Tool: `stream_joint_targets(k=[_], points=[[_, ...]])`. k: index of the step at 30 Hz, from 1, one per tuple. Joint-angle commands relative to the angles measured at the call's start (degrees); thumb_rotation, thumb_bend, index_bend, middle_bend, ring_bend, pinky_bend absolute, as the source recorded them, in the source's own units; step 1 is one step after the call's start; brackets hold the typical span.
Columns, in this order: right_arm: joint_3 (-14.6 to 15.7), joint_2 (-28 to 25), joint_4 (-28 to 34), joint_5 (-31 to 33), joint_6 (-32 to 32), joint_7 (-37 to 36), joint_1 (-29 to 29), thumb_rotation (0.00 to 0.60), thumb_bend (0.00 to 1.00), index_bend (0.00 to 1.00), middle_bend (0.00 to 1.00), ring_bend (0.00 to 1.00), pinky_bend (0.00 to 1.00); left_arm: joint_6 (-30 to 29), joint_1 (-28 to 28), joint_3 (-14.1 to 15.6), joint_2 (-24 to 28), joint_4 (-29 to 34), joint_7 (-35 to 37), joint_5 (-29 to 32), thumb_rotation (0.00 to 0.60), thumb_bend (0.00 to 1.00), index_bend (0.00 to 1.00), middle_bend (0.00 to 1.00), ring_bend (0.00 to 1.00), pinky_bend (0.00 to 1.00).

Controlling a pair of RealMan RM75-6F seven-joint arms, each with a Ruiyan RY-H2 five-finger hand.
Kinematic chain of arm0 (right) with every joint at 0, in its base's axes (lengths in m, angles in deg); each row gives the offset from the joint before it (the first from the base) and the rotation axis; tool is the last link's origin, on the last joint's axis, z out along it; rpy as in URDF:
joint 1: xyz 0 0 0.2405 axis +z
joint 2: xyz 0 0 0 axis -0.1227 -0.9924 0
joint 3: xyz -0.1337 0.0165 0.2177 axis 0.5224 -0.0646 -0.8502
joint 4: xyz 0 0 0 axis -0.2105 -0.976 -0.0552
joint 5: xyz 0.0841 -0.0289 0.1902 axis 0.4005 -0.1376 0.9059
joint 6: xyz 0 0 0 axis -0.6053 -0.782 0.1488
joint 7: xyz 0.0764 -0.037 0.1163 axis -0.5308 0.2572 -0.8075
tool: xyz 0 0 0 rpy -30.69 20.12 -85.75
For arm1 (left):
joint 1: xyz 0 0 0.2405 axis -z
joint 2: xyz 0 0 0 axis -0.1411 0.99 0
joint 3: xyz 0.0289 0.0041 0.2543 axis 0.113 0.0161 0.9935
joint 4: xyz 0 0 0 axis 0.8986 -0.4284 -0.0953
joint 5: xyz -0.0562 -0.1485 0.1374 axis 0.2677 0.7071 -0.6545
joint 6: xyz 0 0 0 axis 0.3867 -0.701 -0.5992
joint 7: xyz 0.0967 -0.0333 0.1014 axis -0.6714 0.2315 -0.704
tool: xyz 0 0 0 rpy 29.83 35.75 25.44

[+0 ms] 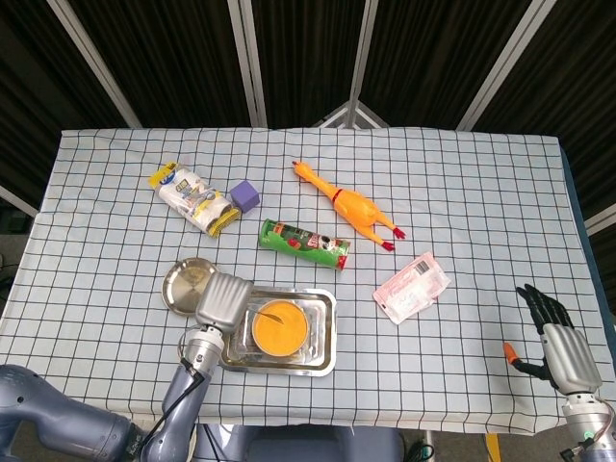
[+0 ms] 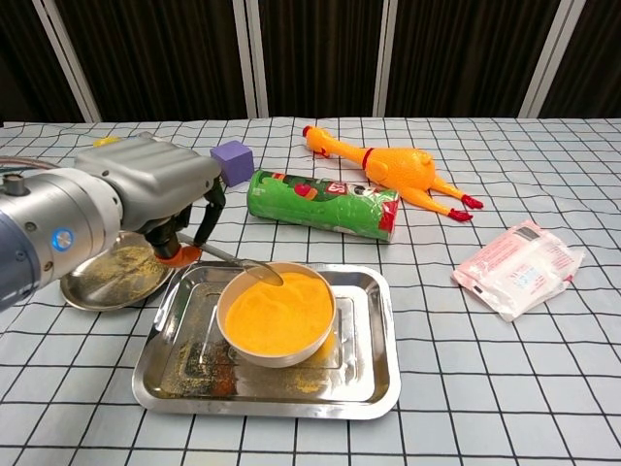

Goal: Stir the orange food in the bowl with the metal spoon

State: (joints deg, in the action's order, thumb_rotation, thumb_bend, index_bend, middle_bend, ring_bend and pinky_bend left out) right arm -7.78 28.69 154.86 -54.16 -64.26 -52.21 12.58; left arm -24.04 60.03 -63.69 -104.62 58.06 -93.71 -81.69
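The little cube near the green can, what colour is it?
The small cube is purple, showing best in the chest view, just behind the green can.

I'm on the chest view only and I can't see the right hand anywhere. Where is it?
Observer: The head view shows the right hand near the table's right edge, by the front corner, with its fingers spread and nothing in it.
Operator: Okay. The left hand holding the metal spoon blocks what's behind it. What's there?
Observer: From above, a white and yellow snack bag lies there, next to the purple cube.
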Motion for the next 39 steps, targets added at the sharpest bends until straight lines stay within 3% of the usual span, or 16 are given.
stream_joint_targets(k=[1,13,27,39], points=[[0.0,0.0,0.0,0.0,0.0,0.0,0.0,0.6,0.4,0.0,0.0,0.0,0.0,-0.4,1.2,0.3,0.2,-0.5,-3.2,-0.2,0.6,0.77,0.82,1.0,1.0,1.0],[0.0,-0.1,0.0,0.0,0.2,-0.4,0.1,0.6,0.4,0.0,0.0,0.0,0.0,-1.1,4.1,1.3,-1.2,-2.3,-10.8,-1.4,0.6,0.77,0.83,1.0,1.0,1.0],[0.0,-0.2,0.2,0.2,0.5,-0.9,0.1,0.6,0.4,0.0,0.0,0.0,0.0,-2.0,5.8,3.7,-7.8,-10.0,-16.4,-6.9,0.6,0.77,0.85,1.0,1.0,1.0],[0.0,-0.4,0.3,0.2,0.8,-1.6,0.2,0.6,0.4,0.0,0.0,0.0,0.0,-2.4,5.1,3.4,-10.2,-12.5,-21.0,-5.8,0.6,0.77,0.85,1.0,1.0,1.0]])
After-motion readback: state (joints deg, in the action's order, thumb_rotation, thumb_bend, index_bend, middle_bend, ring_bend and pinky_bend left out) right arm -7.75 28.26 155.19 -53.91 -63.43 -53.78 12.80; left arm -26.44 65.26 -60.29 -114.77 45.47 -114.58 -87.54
